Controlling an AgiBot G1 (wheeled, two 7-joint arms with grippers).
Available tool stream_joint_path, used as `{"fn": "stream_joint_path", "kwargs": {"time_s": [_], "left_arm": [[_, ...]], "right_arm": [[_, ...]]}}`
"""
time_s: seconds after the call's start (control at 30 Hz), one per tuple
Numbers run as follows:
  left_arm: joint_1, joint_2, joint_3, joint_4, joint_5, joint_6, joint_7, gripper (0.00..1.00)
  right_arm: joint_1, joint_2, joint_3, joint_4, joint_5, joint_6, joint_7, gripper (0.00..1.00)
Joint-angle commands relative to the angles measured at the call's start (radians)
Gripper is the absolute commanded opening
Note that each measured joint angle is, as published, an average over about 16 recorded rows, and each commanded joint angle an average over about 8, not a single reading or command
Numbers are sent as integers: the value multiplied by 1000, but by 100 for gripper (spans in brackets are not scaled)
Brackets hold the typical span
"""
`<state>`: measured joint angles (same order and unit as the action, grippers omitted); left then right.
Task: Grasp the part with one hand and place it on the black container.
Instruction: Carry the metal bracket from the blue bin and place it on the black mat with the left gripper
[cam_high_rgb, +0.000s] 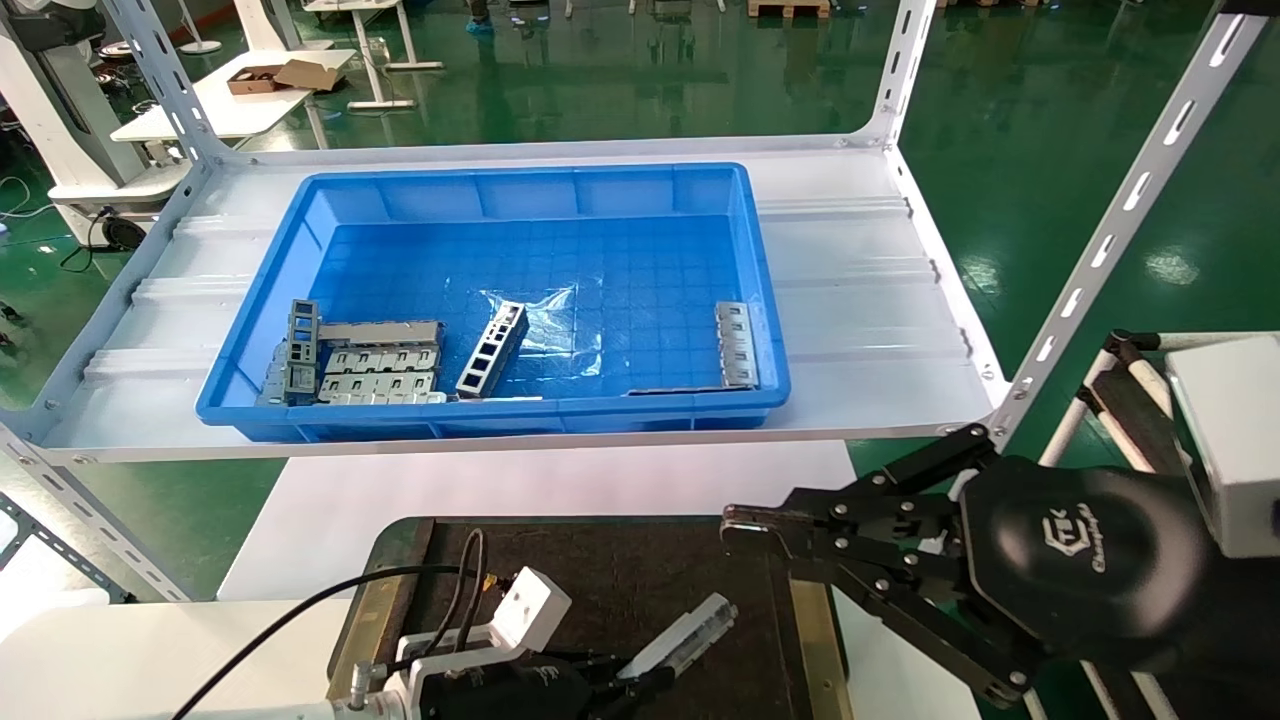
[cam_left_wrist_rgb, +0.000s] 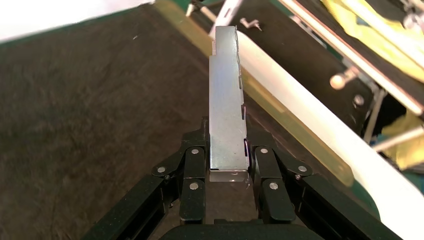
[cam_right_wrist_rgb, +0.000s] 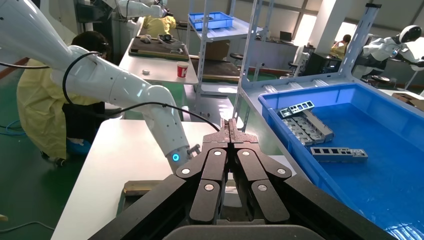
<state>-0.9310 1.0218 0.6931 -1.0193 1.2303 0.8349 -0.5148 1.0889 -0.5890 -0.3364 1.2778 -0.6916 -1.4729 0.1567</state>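
Observation:
The part (cam_high_rgb: 685, 628) is a slim silver-grey metal bar, held by one end in my left gripper (cam_high_rgb: 640, 678), which is shut on it. In the left wrist view the part (cam_left_wrist_rgb: 227, 100) sticks out forward from between the fingers (cam_left_wrist_rgb: 193, 165) of the left gripper (cam_left_wrist_rgb: 228, 152). It is over the matte black felt of the black container (cam_high_rgb: 620, 570), near the right-hand brass-olive strip (cam_high_rgb: 815, 630); the felt (cam_left_wrist_rgb: 90, 100) fills much of the wrist view. The part does not touch the felt. My right gripper (cam_high_rgb: 745, 525) is shut and empty beside the container's right edge, and shows shut in its wrist view (cam_right_wrist_rgb: 230, 127).
A deep blue bin (cam_high_rgb: 520, 178) stands on the white shelf behind the container; it also shows in the right wrist view (cam_right_wrist_rgb: 350, 91). It holds a dark ladder-like piece (cam_high_rgb: 493, 350), flat tabbed plates (cam_high_rgb: 380, 375) and another silver piece (cam_high_rgb: 737, 343). Shelf uprights (cam_high_rgb: 1120, 215) rise at the right.

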Motion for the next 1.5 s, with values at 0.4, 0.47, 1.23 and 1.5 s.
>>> {"fn": "stream_joint_path", "kwargs": {"time_s": [0.4, 0.47, 1.23, 1.5], "left_arm": [[71, 98, -19, 107, -4, -218, -85, 0], [90, 109, -25, 101, -7, -260, -96, 0], [161, 230, 8, 140, 22, -623, -296, 0], [131, 259, 40, 187, 31, -650, -351, 22]], "right_arm": [[0, 0, 0, 0, 0, 0, 0, 0], [0, 0, 0, 0, 0, 0, 0, 0], [0, 0, -1, 0, 1, 0, 0, 0], [0, 0, -1, 0, 1, 0, -1, 26]]}}
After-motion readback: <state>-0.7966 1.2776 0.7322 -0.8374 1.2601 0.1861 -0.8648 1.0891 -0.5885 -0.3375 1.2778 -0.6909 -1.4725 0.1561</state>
